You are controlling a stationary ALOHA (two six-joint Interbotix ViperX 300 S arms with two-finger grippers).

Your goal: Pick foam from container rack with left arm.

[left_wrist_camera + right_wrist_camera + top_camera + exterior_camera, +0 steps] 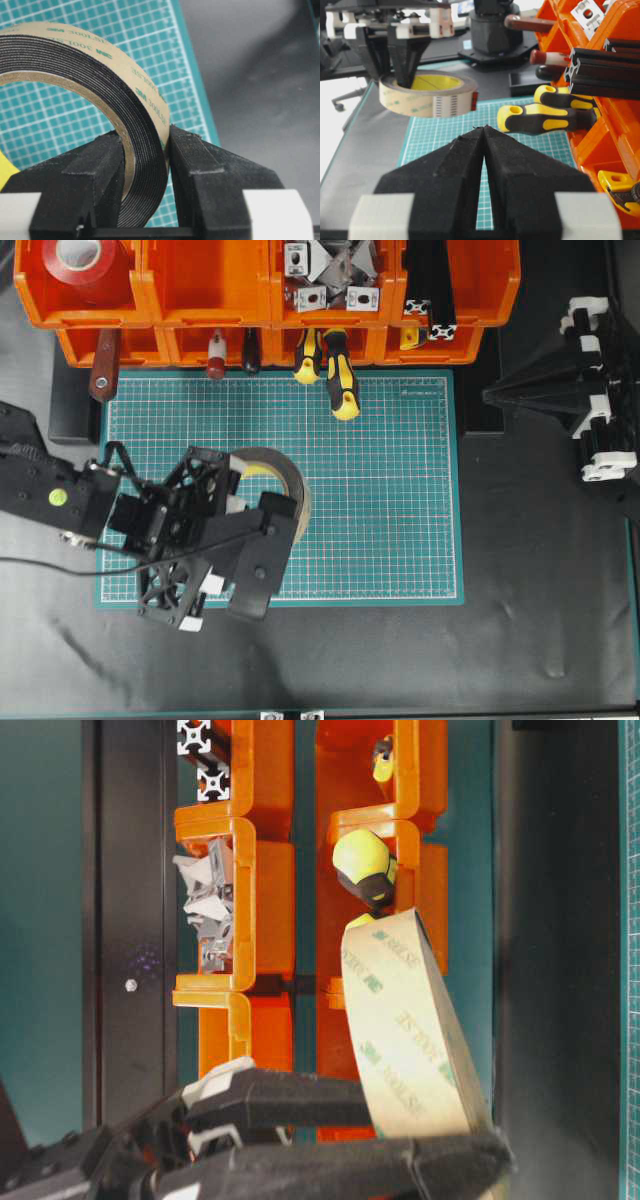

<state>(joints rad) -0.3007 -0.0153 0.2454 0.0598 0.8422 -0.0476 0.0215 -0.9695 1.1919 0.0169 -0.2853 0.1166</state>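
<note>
The left tool point(145, 150) is clamped on the foam point(100, 65), one black finger inside the ring and one outside, pinching the wall of the roll — the left wrist view shows the layered black band and the tan printed liner squeezed between the two pads. In the overhead view the foam point(285, 480) sits over the green cutting mat point(400, 500), well clear of the container rack point(260, 300), but most of the ring is hidden under the arm's black frame, so only an arc shows. From the right wrist view the roll point(427, 97) hangs level above the mat with clear space beneath it; the yellow seen through its centre cannot be made out as liner or something behind. The right tool point(484, 150) has its fingers pressed together with nothing between them, parked at the right edge of the bench point(540, 620). The table-level view is turned sideways and cuts off the roll's lower edge and most of the left arm.
</note>
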